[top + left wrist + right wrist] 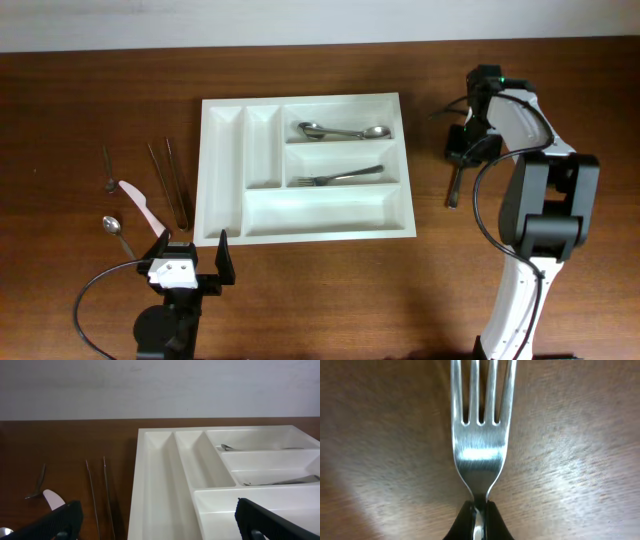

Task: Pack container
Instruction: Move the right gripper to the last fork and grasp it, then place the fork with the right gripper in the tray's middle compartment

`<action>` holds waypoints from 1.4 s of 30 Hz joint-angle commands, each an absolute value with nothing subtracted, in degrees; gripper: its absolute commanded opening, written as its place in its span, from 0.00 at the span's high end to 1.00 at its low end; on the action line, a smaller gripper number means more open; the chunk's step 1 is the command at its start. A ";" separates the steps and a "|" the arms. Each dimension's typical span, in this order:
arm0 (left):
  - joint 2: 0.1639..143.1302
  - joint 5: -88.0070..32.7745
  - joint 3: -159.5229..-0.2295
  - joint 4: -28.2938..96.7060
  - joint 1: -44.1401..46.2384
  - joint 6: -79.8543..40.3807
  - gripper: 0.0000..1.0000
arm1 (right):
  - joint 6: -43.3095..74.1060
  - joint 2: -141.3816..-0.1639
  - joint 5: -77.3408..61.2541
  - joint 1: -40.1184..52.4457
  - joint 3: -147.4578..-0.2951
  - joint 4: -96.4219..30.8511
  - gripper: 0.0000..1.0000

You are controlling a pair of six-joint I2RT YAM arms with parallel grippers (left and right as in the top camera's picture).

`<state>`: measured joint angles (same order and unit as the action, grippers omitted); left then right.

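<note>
Container (315, 210): white five-compartment tray, set flat at mid-table between the two arms. Entries are listed near to far.

1. Left gripper (192, 256): held just off the container's near left corner, fingers spread wide, nothing between them.
2. Loose spoon (117, 233): laid on the table (80, 90), left of that gripper.
3. White-bladed piece (143, 205): just beyond the loose spoon; its kind cannot be determined.
4. Two thin sticks (172, 183): laid side by side near the container's left wall, apart from it.
5. Small spoon (108, 172): beyond the white-bladed piece, well left of the container.
6. Long near compartment and both narrow left compartments: nothing is seen inside.
7. Second fork (338, 178): lodged in the middle right compartment.
8. Spoons (345, 131), apparently two: lodged in the far right compartment.
9. Right gripper (461, 158): stationed right of the container, clamped on a fork (479, 455) at the narrow neck below the tines. Whether the fork is lifted cannot be told.

Hazards, as judged: a pinch so narrow may allow the fork to pivot or slip in transit. The tines may be caught on the right wall if carried low. A release too far back would put the fork among the spoons.
</note>
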<state>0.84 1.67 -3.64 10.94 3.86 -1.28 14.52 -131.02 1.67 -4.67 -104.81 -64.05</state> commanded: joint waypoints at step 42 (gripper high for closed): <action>0.30 1.23 -3.20 10.79 3.97 -0.38 0.01 | -59.79 -131.61 -20.08 21.52 -121.05 -74.39 0.96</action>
